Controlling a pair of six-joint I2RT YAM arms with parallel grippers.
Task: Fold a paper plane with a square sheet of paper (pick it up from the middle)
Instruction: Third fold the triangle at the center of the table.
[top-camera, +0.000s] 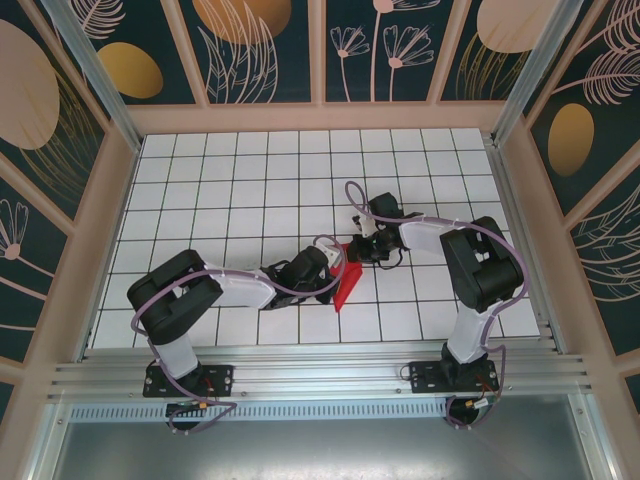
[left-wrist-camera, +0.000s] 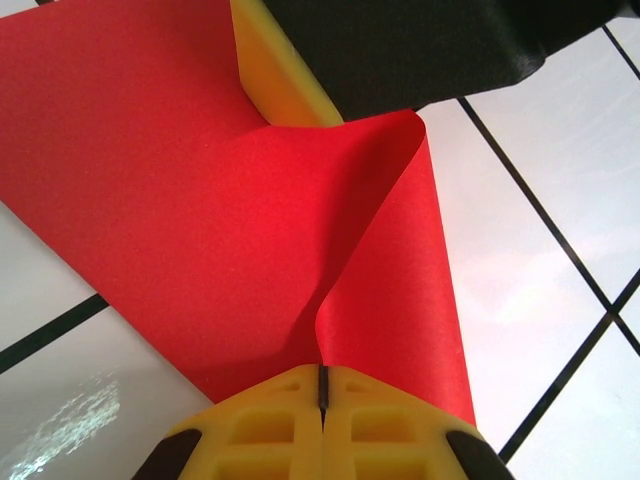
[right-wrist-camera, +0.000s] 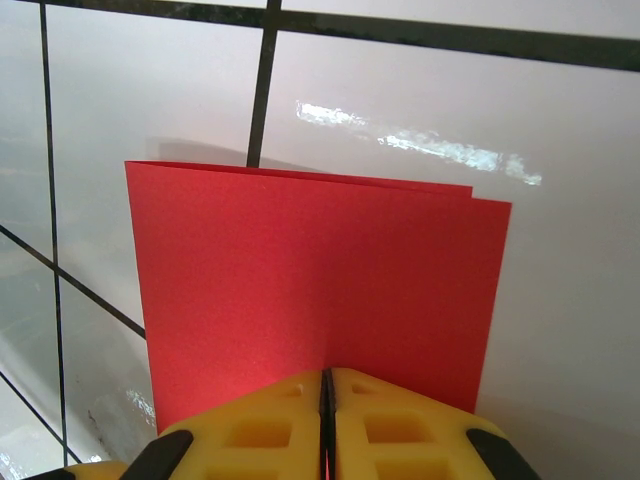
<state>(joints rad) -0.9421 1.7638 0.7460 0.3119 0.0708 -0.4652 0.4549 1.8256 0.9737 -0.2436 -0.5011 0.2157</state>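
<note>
The square sheet of paper (top-camera: 346, 284) is bright red and lies bent between my two grippers on the white grid table (top-camera: 250, 180). My left gripper (top-camera: 337, 268) is shut on one edge of it; in the left wrist view the yellow fingertips (left-wrist-camera: 290, 420) meet at the paper (left-wrist-camera: 200, 220), which curls upward in a loose fold. My right gripper (top-camera: 363, 247) is still slightly open at the far end. In the right wrist view the sheet (right-wrist-camera: 320, 270) stands doubled, two layers with slightly offset top edges, not yet pinched at that gripper (right-wrist-camera: 326, 380). The right gripper's yellow finger (left-wrist-camera: 275, 75) also touches the paper in the left wrist view.
Both arms reach in toward the table's middle, close to each other. Patterned walls (top-camera: 60, 150) enclose the gridded surface on three sides. A metal rail (top-camera: 320, 372) runs along the near edge by the arm bases.
</note>
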